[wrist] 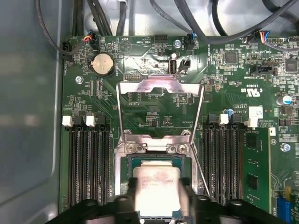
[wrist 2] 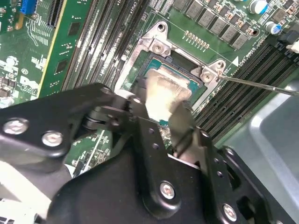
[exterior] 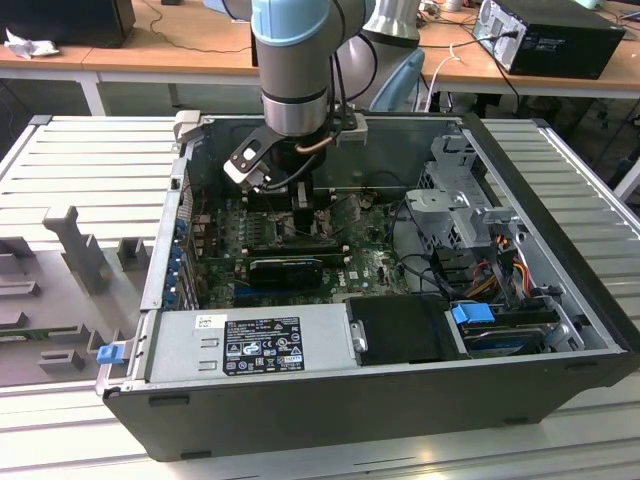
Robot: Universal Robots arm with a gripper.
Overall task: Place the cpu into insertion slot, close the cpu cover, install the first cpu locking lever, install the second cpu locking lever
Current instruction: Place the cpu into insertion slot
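Observation:
The cpu, a small square chip with a pale metal face, sits between the two black fingers of my gripper, directly over the insertion slot in the green board. My gripper is closing on the cpu's two opposite edges. In the second wrist view the cpu is low in the insertion slot, with my gripper around it. The cpu cover is swung open, away from the socket. A thin locking lever sticks out beside the socket. In the exterior view my gripper reaches down into the computer case.
Black memory slots flank the socket on both sides. A coin battery and cables lie beyond the open cover. The grey power supply and drive cage stand inside the case around the board.

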